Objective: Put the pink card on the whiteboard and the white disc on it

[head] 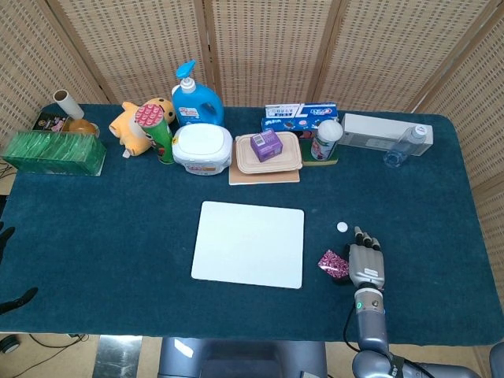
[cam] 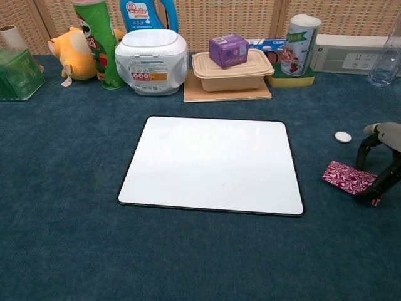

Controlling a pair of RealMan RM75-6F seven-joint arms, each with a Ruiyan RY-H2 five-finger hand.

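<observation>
Resting my right hand [head: 367, 266] on the dark blue cloth-covered table [head: 118, 228], palm down, with the fingers [cam: 365, 149] arched and their tips reaching forward past the small pink patterned card [cam: 349, 177]. From the chest view two dark fingers come down at the card's right end, one just past its far edge and one at its near corner, so I'm pressing or lightly pinching it, though I honestly can't tell whether it's actually lifted off the cloth. The card sits just right of the flat white rectangular whiteboard with the thin black rim [cam: 213, 164], close to its right edge but not touching. The little white round disc [cam: 343, 137] lies on the cloth just beyond the card, apart from both the card and my hand. As for my left hand [head: 9, 301], only some dark bits show at the far left edge of the head view, well apart from everything, and I can't tell how those fingers are set.
</observation>
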